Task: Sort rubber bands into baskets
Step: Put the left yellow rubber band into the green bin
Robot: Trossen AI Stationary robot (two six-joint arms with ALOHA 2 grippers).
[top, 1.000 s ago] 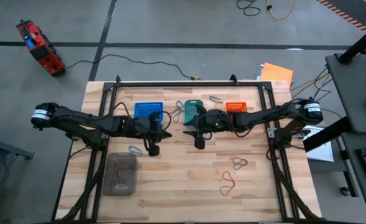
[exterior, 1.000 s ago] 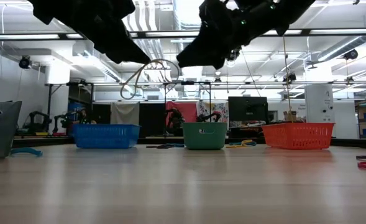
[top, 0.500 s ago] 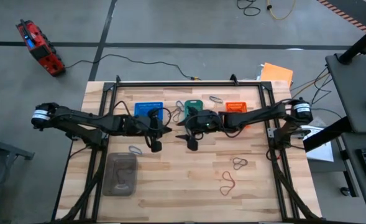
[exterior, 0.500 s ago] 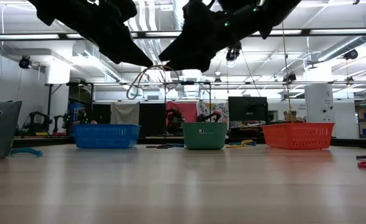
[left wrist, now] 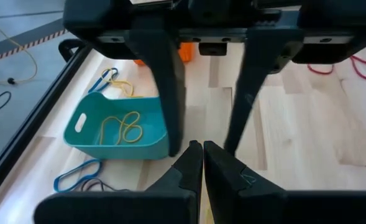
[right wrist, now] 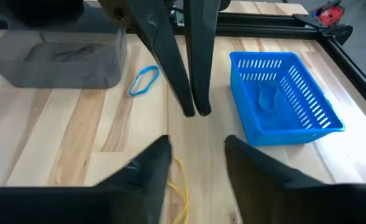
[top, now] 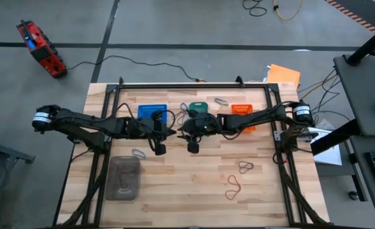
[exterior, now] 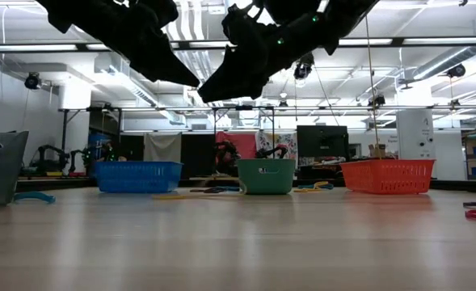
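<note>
Three baskets (top: 152, 112), two arms (top: 85, 124), one grey container (top: 124, 178), several loose rubber bands (top: 233, 186).

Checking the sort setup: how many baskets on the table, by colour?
Blue basket: 1
Teal basket: 1
Orange basket: 1
Total: 3

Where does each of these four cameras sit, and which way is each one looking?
High view: above the table, looking straight down; both dark arms meet between the blue perforated plastic basket and the orange perforated plastic basket.
Low view: at tabletop height, looking level across; arms hang in from above.
Left wrist view: on the left arm, past the shut left gripper, toward the teal plastic basket.
Right wrist view: on the right arm, past the open right gripper.
Shared: right wrist and high views both show the blue basket.
</note>
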